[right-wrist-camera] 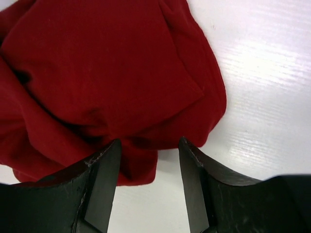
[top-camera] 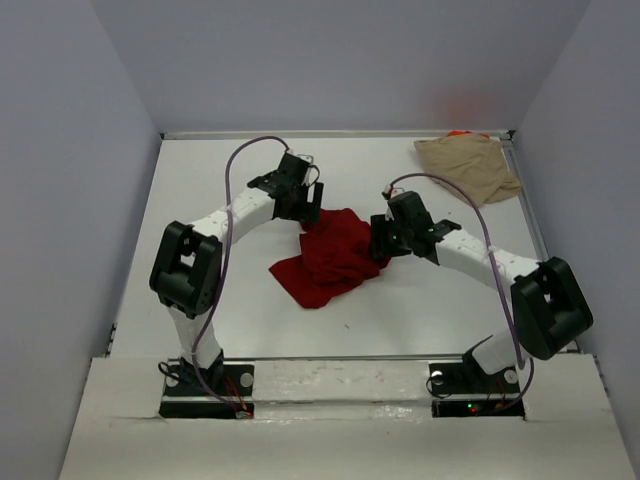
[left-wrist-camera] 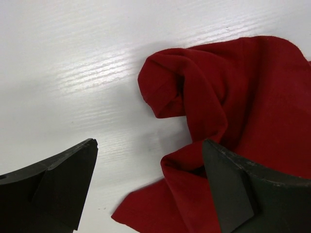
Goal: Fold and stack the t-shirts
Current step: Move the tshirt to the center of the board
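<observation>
A dark red t-shirt (top-camera: 330,258) lies crumpled in the middle of the white table (top-camera: 200,200). My left gripper (top-camera: 305,208) hangs over its far left corner, wide open; in the left wrist view the gripper (left-wrist-camera: 149,145) has bare table between its fingers and a fold of the red shirt (left-wrist-camera: 233,97) by the right finger. My right gripper (top-camera: 378,240) is at the shirt's right edge. In the right wrist view its jaws (right-wrist-camera: 149,143) stand apart, with a lobe of the red shirt (right-wrist-camera: 107,73) by the left finger and nothing gripped. A tan t-shirt (top-camera: 467,165) lies at the back right, orange fabric (top-camera: 460,133) peeking out behind it.
Grey walls enclose the table on the left, back and right. A metal rail (top-camera: 525,200) runs along the right edge beside the tan shirt. Both arm bases (top-camera: 205,385) sit at the near edge.
</observation>
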